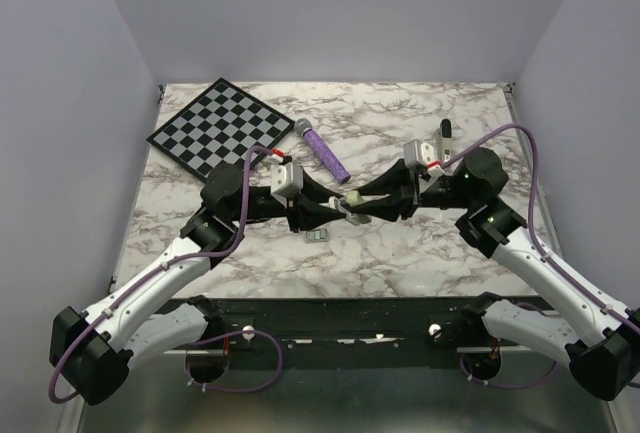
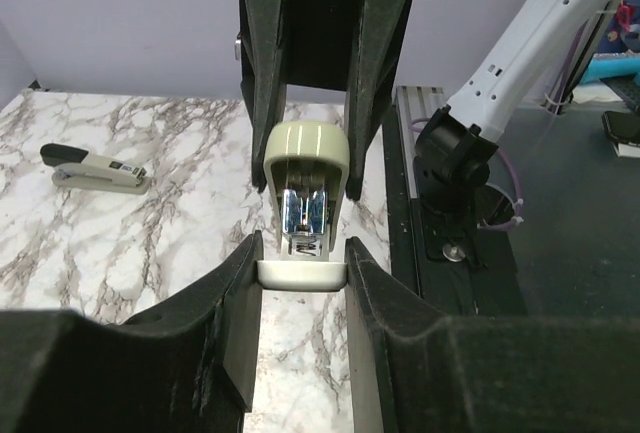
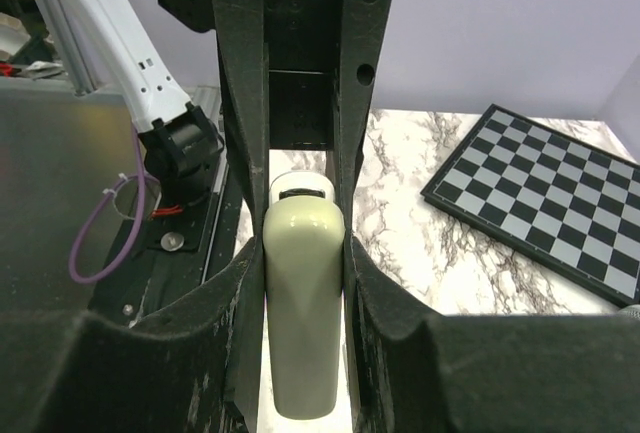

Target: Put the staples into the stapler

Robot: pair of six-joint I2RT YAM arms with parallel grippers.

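Note:
A cream stapler (image 1: 352, 201) is held between both grippers above the middle of the table. My left gripper (image 1: 338, 211) is shut on its base; in the left wrist view (image 2: 302, 255) the base end (image 2: 302, 274) sits between the fingertips. The cream lid (image 2: 307, 148) is swung up, baring the metal magazine (image 2: 305, 218). My right gripper (image 1: 366, 205) is shut on the lid (image 3: 303, 303). The staples (image 1: 318, 238), a small grey block, lie on the table just in front of the grippers, apart from both.
A checkerboard (image 1: 222, 125) lies at the back left and shows in the right wrist view (image 3: 540, 193). A purple stick (image 1: 325, 151) lies behind the grippers. A second dark and grey stapler (image 1: 445, 141) lies at the back right, also in the left wrist view (image 2: 95, 168).

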